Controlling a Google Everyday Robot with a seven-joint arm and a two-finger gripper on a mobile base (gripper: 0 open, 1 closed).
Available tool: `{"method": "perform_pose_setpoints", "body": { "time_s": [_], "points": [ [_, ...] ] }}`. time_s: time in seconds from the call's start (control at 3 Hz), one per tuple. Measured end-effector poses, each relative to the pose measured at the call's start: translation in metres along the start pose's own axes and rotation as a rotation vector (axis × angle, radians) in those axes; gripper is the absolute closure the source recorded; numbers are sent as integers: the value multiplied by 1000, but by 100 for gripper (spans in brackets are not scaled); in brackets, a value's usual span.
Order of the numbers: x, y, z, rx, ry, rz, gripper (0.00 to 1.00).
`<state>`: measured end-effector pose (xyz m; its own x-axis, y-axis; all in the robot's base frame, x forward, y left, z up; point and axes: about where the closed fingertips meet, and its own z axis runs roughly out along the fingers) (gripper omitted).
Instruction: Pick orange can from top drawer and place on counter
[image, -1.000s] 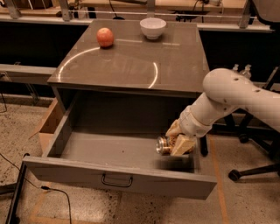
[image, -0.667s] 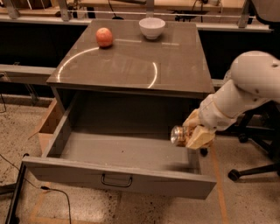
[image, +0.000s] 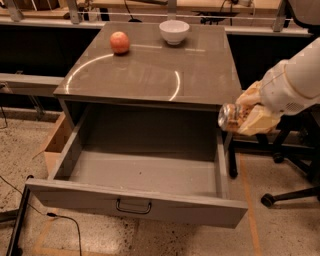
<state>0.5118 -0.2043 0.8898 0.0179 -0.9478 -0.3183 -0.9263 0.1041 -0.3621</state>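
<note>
Beside the right edge of the counter (image: 200, 75), level with its glossy grey-brown top: gripper (image: 246, 118) clamping one orange can (image: 231, 118), lying sideways, round silver end facing left. Compared with a second ago, hanging higher and further right, out of the top drawer (image: 135, 202) and clear of its right wall. Below the counter, gaping open: one deep grey drawer, one small dark handle (image: 133, 206) on its flat front. Sitting at the counter's far edge: one round red apple (image: 120, 42), one white bowl (image: 174, 31).
</note>
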Motion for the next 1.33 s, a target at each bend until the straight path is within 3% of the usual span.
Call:
{"method": "perform_pose_setpoints", "body": {
  "time_s": [0.33,0.67,1.0,1.33],
  "points": [
    [-8,-38,-26,122,28,-68,100],
    [-17,-86,-23,202,12,-132,100],
    [-23,-126,-3,223,-16,-180,100],
    [-33,-158,27,200,-68,-221,100]
  ]
}}
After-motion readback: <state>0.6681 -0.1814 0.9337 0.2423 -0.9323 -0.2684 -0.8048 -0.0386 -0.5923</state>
